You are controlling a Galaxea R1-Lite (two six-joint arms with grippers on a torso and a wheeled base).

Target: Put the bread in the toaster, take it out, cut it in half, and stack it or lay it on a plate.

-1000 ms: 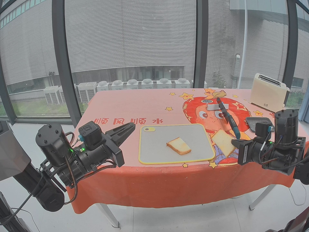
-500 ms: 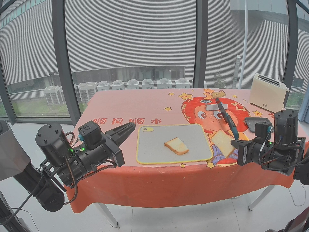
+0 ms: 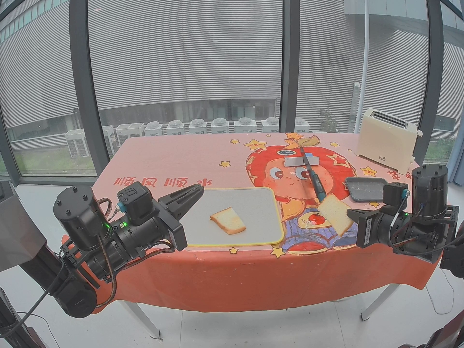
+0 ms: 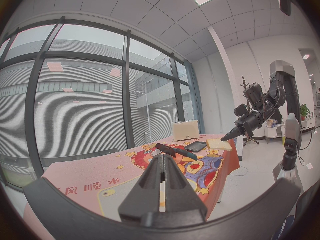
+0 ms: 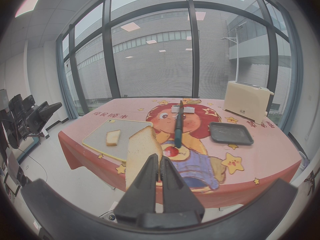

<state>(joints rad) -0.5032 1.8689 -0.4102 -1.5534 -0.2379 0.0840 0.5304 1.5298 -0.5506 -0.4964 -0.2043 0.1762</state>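
At far left we see the left gripper (image 3: pixel 195 192) in the air, off the front-left part of the table (image 3: pixel 159 160), tips pointing twd the cutting board (image 3: pixel 261 204). Its fingers are pressed together w/ only a hair slit betw. them, and they have hold of nothing.

The board lies flat on the orange cloth near the front edge. A half slice (image 3: pixel 228 220) of bread lies flat approx. in the board's middle, apart from all its edges.

Right of the board is the knife (image 3: pixel 313 179), w/ its blade across a small grey block (image 3: pixel 293 161) and its teal handle toward the front.

Next comes the bread slice (image 5: pixel 141 152), off the cloth and in the air over the table's front-right part. The right gripper (image 5: pixel 159 157) is clamped on one edge of it, fingers nearly together w/ the slice pinched betw. them. Its exact tilt we cannot tell.

Behind it a dark tray (image 3: pixel 366 188) lies on the cloth, right of the knife. The toaster (image 3: pixel 386 140) stands upright at the back-right corner, slots on top, apart from the tray.
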